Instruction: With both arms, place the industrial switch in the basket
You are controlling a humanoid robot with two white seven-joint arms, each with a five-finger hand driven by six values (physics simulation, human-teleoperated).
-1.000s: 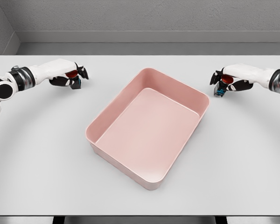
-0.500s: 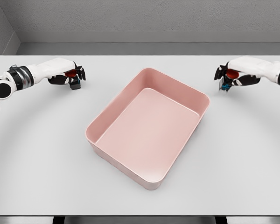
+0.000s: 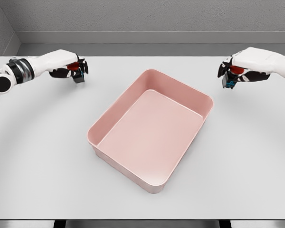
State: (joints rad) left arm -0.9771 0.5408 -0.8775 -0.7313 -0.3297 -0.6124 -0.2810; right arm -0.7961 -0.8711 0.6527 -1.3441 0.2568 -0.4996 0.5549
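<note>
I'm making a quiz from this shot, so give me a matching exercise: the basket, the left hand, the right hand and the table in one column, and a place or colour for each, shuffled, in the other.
Things:
1. basket
2. left hand
3. right hand
4. table

Descriptions:
A. light grey, bearing everything
B. far right, closed on a red-capped switch
C. pink, mid-table, nothing inside
D. far left, closed on a red-capped switch

Pairs: 1-C, 2-D, 3-B, 4-A

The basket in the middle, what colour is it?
Pink: the basket shows in the head view.
</note>
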